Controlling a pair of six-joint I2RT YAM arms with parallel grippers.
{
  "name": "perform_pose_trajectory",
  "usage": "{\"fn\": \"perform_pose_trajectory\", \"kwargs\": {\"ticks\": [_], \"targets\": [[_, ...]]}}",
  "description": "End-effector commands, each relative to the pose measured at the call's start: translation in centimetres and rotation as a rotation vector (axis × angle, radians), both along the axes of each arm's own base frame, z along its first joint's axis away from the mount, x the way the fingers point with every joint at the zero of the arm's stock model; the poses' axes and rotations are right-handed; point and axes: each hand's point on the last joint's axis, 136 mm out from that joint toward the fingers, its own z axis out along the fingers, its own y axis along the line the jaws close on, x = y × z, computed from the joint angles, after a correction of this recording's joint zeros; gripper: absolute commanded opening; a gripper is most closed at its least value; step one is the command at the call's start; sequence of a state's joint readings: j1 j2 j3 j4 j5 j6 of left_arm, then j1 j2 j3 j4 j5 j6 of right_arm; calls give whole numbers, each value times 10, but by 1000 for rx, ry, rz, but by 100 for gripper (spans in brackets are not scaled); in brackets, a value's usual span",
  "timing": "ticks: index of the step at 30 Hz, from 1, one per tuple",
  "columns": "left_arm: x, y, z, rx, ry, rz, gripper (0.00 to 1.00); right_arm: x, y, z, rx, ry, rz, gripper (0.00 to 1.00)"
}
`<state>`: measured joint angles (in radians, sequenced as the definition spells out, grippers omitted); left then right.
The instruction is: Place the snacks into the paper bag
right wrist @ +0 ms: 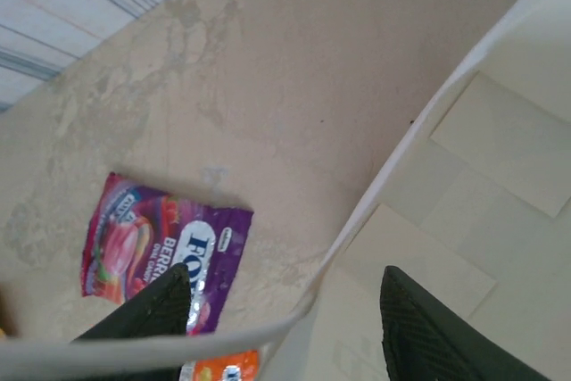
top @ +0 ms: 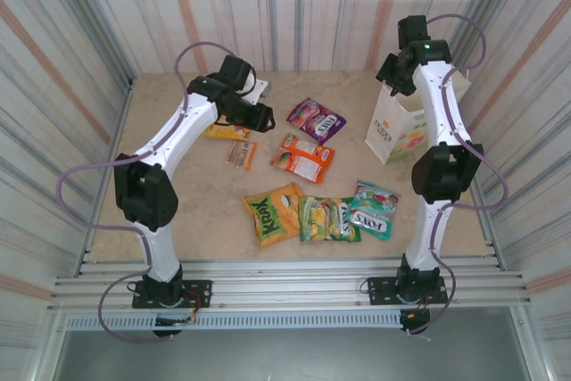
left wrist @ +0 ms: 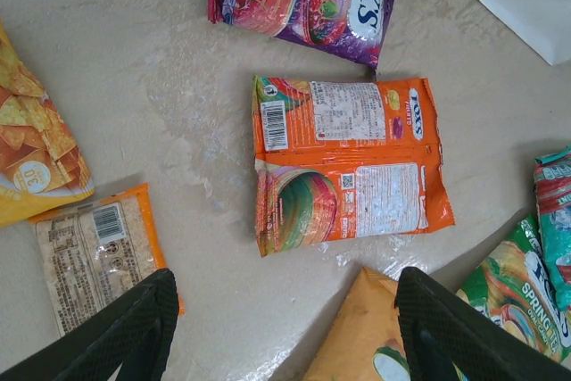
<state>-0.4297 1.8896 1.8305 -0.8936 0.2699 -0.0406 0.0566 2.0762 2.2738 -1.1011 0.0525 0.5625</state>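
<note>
The white bag [top: 397, 131] stands upright near the far right corner of the bench [top: 205, 220]. The right end effector [top: 391, 78] hangs over its open top. From its wrist camera, the two fingers [right wrist: 428, 327] are spread wide with the bag's rim running between them. One finger is over the inside of the bag and the other is outside. It holds nothing.

All the snacks lie flat on the bench, outside the bag. The left end effector [top: 259, 116] hovers over the far left part of the bench, open and empty. Just below it lies the yellow packet [top: 226, 131], partly hidden by the arm. The small bar [top: 241, 154] lies just beside that packet.

The purple packet [top: 317, 120] lies in the middle of the bench, toward the far edge. The orange-red packet [top: 303, 158] lies close to it on the near side.

Toward the near edge three packets sit in a row, touching: the Krax packet [top: 274, 213], the green-yellow packet [top: 328, 219] and the teal packet [top: 375, 209].

From the left wrist camera, the left fingers [left wrist: 134, 327] are wide apart. The bar is by one finger and the Krax packet is by the other.
</note>
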Motion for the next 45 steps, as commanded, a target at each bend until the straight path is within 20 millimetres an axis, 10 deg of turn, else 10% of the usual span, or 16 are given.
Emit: {"fn": "perform_pose_trajectory", "kwargs": {"ticks": [1, 13, 25, 45], "targets": [[-1, -3, 6, -7, 1, -16, 68, 6, -1, 10, -3, -26, 16, 50], [3, -8, 12, -33, 2, -9, 60, -23, 14, 41, -119, -28, 320, 0], [-5, -9, 13, -36, 6, -9, 58, -64, 43, 36, -217, 63, 650, 0], [-18, -16, 10, -67, 25, -25, 59, -89, 56, 20, -257, 99, 565, 0]]}}
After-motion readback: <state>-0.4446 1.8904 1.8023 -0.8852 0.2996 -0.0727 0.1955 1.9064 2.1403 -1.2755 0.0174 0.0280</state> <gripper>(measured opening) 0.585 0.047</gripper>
